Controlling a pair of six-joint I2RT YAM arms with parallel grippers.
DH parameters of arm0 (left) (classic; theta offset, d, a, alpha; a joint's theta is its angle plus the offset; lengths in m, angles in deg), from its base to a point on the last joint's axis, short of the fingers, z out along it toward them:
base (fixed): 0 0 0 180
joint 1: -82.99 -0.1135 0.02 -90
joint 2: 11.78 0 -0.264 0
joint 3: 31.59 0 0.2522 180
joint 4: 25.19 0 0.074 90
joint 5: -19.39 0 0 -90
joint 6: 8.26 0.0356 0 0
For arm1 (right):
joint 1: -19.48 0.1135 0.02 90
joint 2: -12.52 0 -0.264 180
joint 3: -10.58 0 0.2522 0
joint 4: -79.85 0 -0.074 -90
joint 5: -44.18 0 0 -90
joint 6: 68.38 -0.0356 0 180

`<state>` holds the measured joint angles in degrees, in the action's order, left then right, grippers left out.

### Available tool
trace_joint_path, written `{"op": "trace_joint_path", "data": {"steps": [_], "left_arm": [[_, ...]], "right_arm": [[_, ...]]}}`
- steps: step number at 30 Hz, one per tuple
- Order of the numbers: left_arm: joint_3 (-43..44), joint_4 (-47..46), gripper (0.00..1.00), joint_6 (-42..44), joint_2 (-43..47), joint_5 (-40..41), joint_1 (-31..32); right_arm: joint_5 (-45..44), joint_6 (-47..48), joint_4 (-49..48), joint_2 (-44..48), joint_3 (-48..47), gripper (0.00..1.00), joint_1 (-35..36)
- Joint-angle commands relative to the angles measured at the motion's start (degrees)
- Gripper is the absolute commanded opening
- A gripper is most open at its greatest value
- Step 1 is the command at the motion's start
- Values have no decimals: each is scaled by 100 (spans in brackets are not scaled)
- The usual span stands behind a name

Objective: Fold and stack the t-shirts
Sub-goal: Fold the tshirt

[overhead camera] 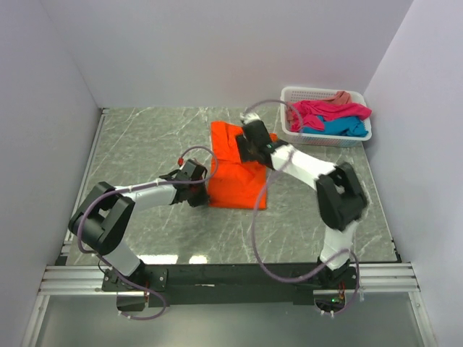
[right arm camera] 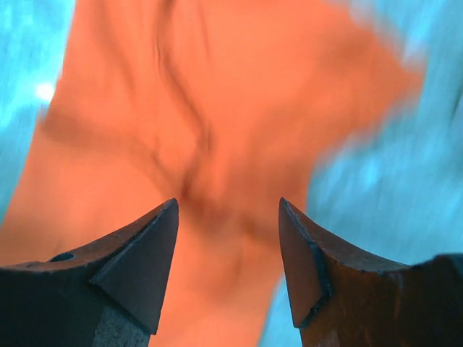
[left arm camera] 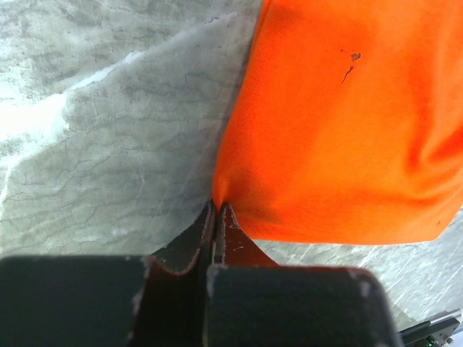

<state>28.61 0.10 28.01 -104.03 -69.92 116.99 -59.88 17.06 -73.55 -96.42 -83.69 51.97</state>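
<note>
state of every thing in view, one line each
orange t-shirt: partly folded, flat on the table, one corner pinched
left gripper: shut on the orange t-shirt's corner
right gripper: open, above the orange t-shirt, holding nothing
white basket: upright, holding cloth
magenta t-shirt: crumpled in the basket, unfolded
turquoise t-shirt: crumpled in the basket, partly under the magenta one
salmon t-shirt: bunched at the basket's far rim
</note>
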Motion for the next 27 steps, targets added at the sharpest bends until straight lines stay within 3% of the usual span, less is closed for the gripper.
{"op": "trace_joint_path", "data": {"steps": [1, 4, 8, 13, 19, 24, 27], "left_arm": [[-284, 429, 1, 83, -118, 212, 45], [-319, 473, 1, 100, 48, 195, 54], [-407, 517, 1, 83, 303, 177, 98], [-513, 508, 1, -5, 523, 265, 151], [-557, 613, 1, -111, 541, 379, 247], [-715, 631, 1, -216, 743, 397, 300], [-776, 954, 1, -190, 962, 554, 449]], "right_arm": [[245, -2192, 139, 1382, 1593, 64, 29], [790, -2916, 192, 2358, 2555, 64, 29], [1563, -3156, 228, 3229, 3760, 63, 29], [2179, -3315, -298, 3275, 4342, 57, 29], [2417, -3402, -598, 2730, 4368, 36, 21], [2628, -3552, -765, 2905, 4798, 4, 38], [2759, -3622, -748, 3405, 5202, 0, 169]]}}
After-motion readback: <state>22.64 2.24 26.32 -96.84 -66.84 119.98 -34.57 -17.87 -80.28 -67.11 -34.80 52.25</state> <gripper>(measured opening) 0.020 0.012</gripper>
